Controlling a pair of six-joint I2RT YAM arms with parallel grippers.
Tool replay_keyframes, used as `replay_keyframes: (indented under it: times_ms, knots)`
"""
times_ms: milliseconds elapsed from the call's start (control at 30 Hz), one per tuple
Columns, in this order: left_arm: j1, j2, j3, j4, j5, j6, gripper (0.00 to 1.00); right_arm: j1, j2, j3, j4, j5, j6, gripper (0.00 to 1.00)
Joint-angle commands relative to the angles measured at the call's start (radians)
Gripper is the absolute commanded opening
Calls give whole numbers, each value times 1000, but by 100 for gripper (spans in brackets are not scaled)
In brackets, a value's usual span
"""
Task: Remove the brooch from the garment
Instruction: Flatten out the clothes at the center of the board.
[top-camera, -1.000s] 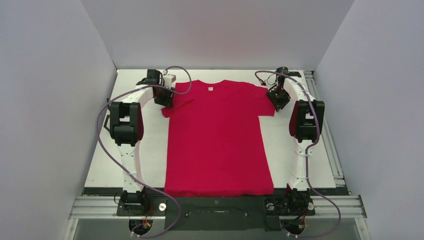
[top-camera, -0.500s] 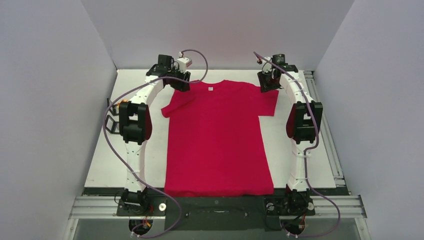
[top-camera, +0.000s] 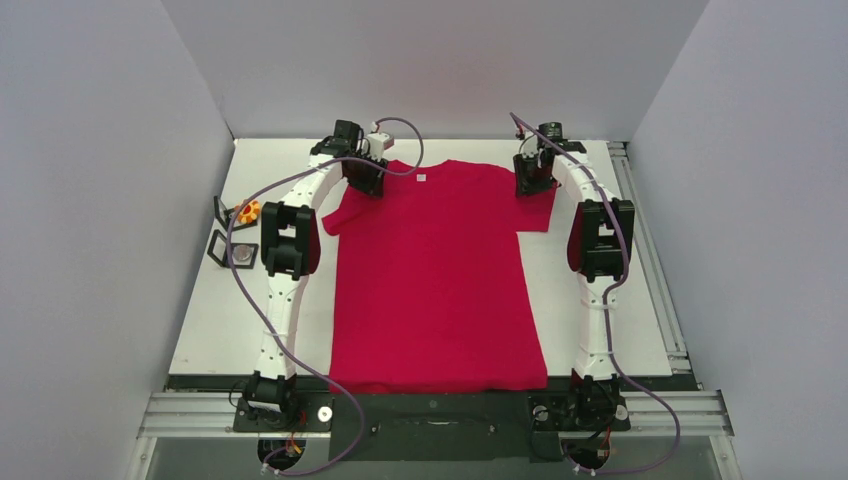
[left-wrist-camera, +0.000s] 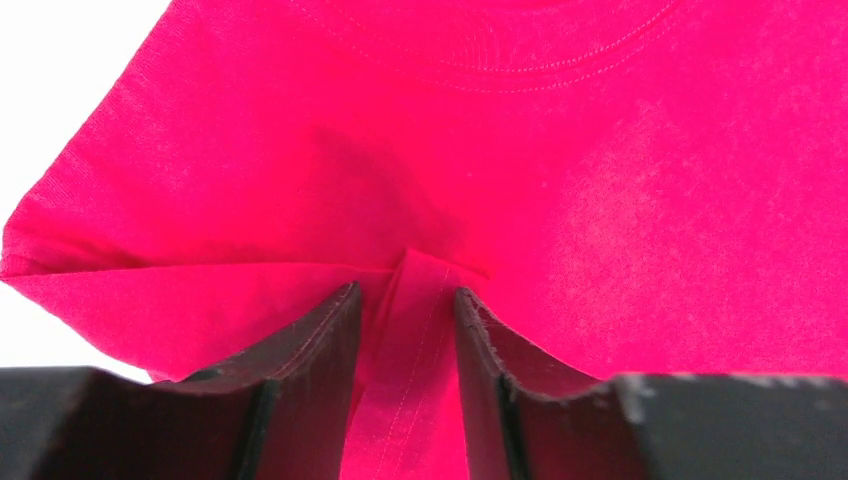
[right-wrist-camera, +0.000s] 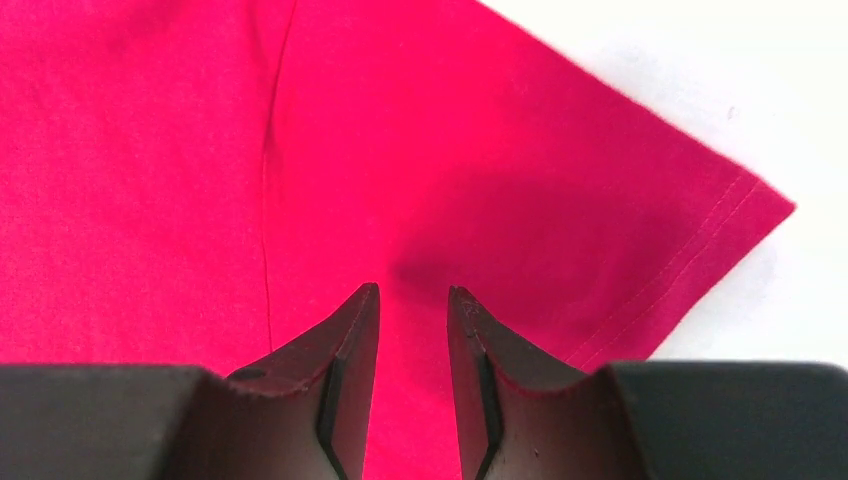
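The shirt (top-camera: 435, 280) is soft, light and floppy; grab a fold. Left tool (left-wrist-camera: 405, 292) is closing on a fold near the neck. Right tool (right-wrist-camera: 413, 290) is slightly spread, holding nothing.

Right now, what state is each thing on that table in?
red T-shirt: spread flat on the table, sleeve on the left arm's side folded over, no brooch visible on it.
left gripper: part open around a raised fold of that folded sleeve.
right gripper: jaws slightly apart over the other sleeve, holding nothing.
small orange object: lying on the table, off the shirt; too small to identify.
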Motion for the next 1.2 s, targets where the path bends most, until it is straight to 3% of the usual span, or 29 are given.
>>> replay_keyframes:
  times_ms: [0,167,300,533,733,967,1033,1100,1167]
  knots:
    - [-10,-45,-18,-34,-28,22,31,-9,8,-11,-1,22,43,28]
    - [-3,-105,-83,46,-17,-1,14,-19,24,-19,-37,88,54,20]
    - [21,-162,-101,111,-30,-39,7,-19,40,25,-111,155,28,12]
    - [79,-246,-170,219,-129,-49,12,-31,55,55,-204,268,-24,7]
    - [126,-184,-103,180,-161,-38,4,-36,64,87,-252,350,-64,6]
    - [157,-120,-66,209,-338,4,0,-51,74,95,-303,429,-99,4]
    - [163,-103,-59,215,-382,19,4,-58,72,86,-305,433,-102,4]
    - [164,-81,-35,205,-404,37,15,-62,68,79,-302,423,-106,4]
    - [165,-60,-1,183,-398,38,35,-62,60,80,-296,400,-113,4]
